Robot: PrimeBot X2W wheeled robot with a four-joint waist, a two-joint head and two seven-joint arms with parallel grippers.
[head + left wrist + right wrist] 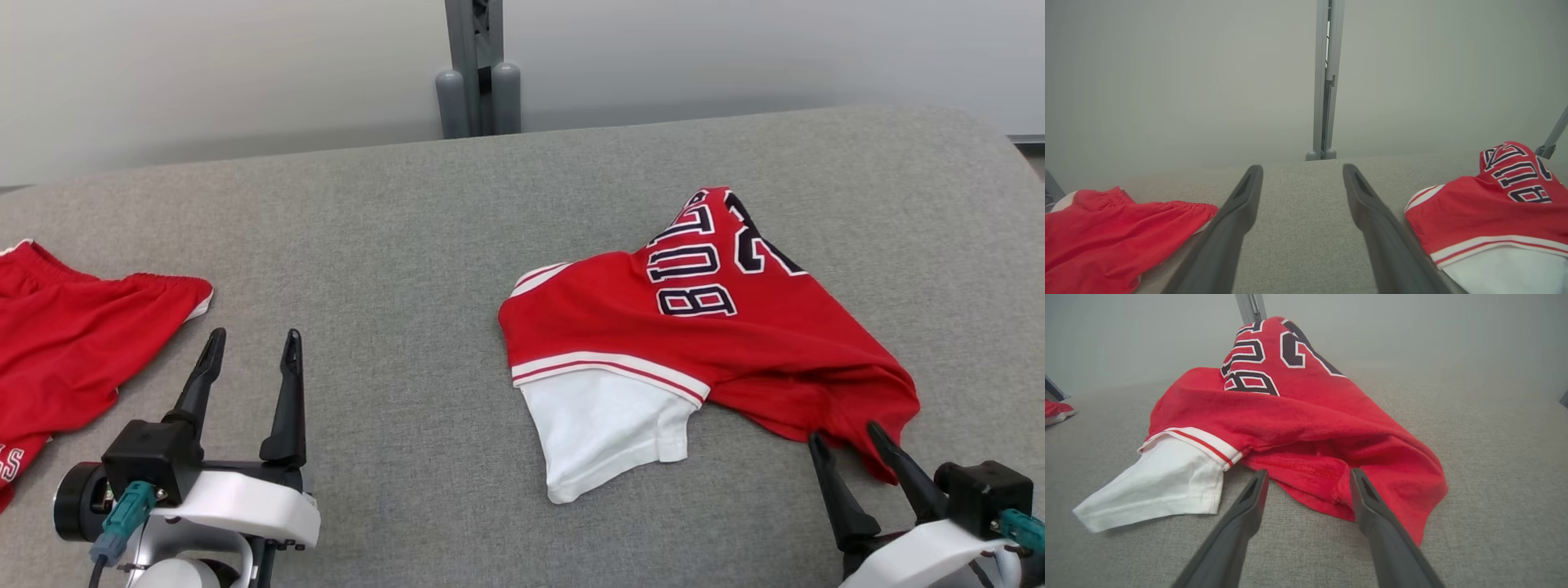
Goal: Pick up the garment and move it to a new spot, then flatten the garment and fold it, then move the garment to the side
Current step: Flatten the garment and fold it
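Garment (718, 343) crumpled, lettering (694, 278) partly folded under; shorts (65, 351) cut off.

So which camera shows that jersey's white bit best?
The head view: the white bit lies whole, seen from above. The right wrist view sees it low and foreshortened; the left wrist view crops it.

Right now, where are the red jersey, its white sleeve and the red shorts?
red jersey (759, 359): head view, on its red body beside the lettering.
white sleeve (600, 429): head view, on the middle of the white cloth.
red shorts (65, 351): head view, on the red fabric below the gathered waistband.
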